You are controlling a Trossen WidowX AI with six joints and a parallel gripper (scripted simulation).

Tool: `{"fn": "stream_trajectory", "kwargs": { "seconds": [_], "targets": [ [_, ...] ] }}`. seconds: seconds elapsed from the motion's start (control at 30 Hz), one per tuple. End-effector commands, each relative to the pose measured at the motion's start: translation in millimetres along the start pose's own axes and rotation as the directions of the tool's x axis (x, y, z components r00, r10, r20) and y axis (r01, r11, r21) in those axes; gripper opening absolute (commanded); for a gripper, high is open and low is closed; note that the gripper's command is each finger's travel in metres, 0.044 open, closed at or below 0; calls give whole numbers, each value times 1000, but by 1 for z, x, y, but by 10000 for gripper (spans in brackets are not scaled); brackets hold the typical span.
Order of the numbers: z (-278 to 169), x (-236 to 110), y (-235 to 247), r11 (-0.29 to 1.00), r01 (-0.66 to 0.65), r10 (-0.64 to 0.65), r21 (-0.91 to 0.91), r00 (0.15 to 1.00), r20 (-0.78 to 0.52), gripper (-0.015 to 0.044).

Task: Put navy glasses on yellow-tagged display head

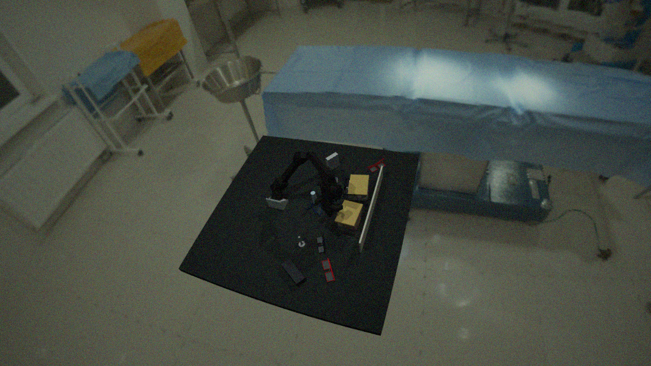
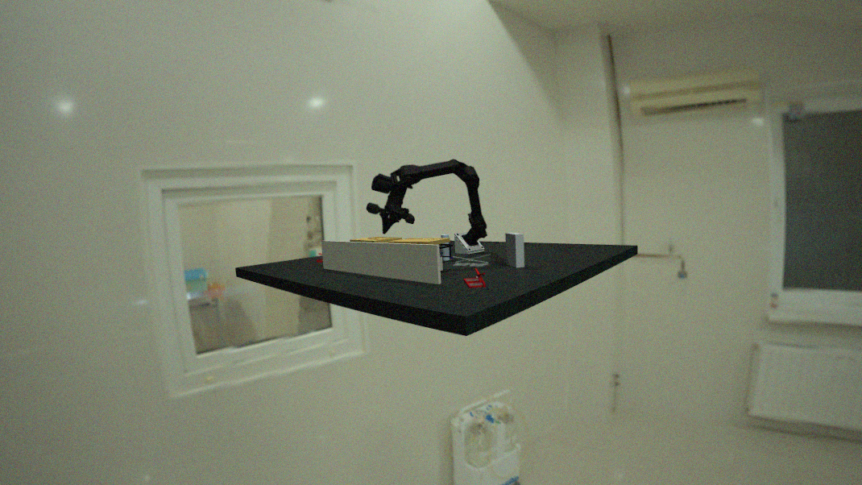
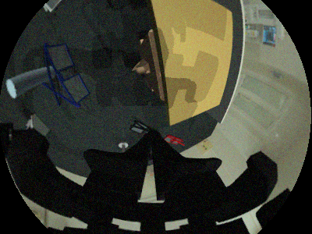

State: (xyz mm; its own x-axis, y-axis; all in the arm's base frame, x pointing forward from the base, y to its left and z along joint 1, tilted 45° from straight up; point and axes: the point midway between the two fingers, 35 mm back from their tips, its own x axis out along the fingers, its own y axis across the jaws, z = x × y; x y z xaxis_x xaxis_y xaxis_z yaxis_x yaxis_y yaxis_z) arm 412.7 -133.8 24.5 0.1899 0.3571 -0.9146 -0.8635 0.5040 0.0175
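The navy glasses (image 3: 62, 72) (image 1: 317, 211) lie on the black table (image 1: 236, 236) (image 2: 542, 271), beside a small grey cylinder (image 3: 25, 84) (image 1: 313, 194). Two yellow-topped display blocks (image 1: 358, 184) (image 1: 348, 213) stand by a white panel (image 1: 370, 207) (image 2: 383, 260). In the wrist view one yellow top (image 3: 195, 60) has a brown head shape (image 3: 150, 67) at its left side. I cannot make out the yellow tag. My gripper (image 3: 152, 132) (image 1: 331, 203) (image 2: 387, 228) is shut and empty. It hangs above the table between the glasses and the blocks.
Red glasses (image 1: 327, 270) (image 1: 376, 165) (image 2: 474, 280), dark glasses (image 1: 320, 243), a dark case (image 1: 292, 272) and a white block (image 1: 332, 159) (image 2: 514, 249) lie about the table. The arm's base (image 1: 276, 202) stands to the left of the blocks.
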Motion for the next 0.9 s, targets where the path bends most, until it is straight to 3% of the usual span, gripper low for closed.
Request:
{"fn": "stream_trajectory", "kwargs": {
  "seconds": [0.0,0.17,0.87],
  "targets": [
    [-40,23,20,974,-163,150,160,984,92,0],
    [-78,43,50,872,-374,298,315,917,264,0],
    [-73,64,56,867,-381,301,320,914,272,0]
  ]
}}
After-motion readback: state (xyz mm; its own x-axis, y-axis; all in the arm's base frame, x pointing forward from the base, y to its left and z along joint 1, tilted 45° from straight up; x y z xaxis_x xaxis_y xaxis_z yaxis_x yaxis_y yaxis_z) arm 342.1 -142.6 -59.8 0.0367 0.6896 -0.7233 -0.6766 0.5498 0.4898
